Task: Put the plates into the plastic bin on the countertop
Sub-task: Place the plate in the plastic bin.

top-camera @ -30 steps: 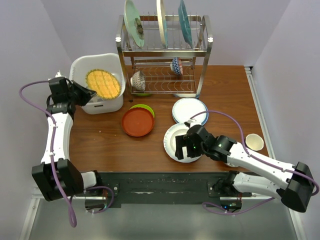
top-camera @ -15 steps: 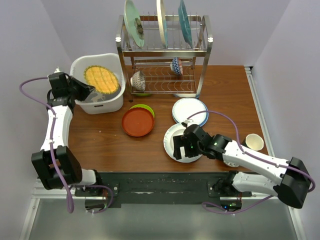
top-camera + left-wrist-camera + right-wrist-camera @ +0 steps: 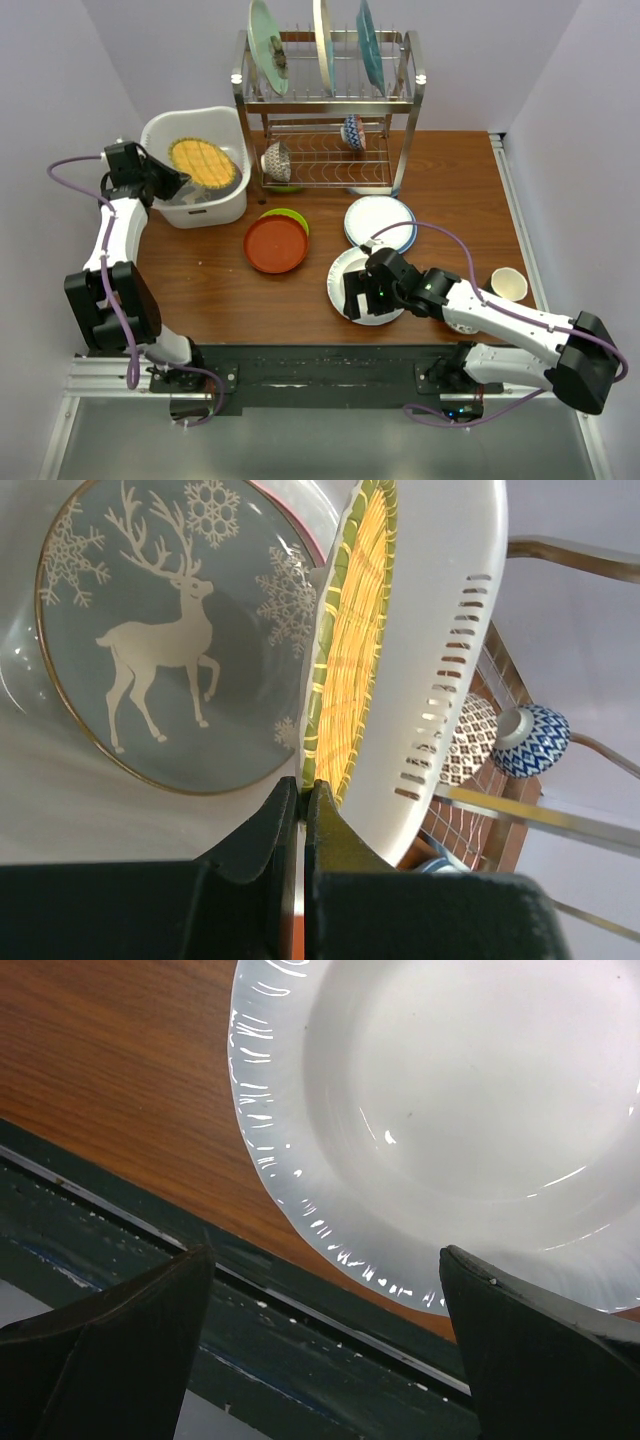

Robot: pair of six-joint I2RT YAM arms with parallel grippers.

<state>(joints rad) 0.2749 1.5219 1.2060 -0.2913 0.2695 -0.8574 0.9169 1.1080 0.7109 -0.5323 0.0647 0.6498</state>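
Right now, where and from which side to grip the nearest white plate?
Probably the near rim of the white plate, from the near edge of the countertop: lying flat, only its raised rim gives purchase; the open right gripper hangs there.

Tilted woven yellow plate in white bin w/ deer plate; orange-red plate & white plate flat on countertop.

Rig: left arm and right arm, white link shells, black joint housings, 1 purple cable looped along each, left hand and right hand black with matte wedge fingers, bases on black rail.
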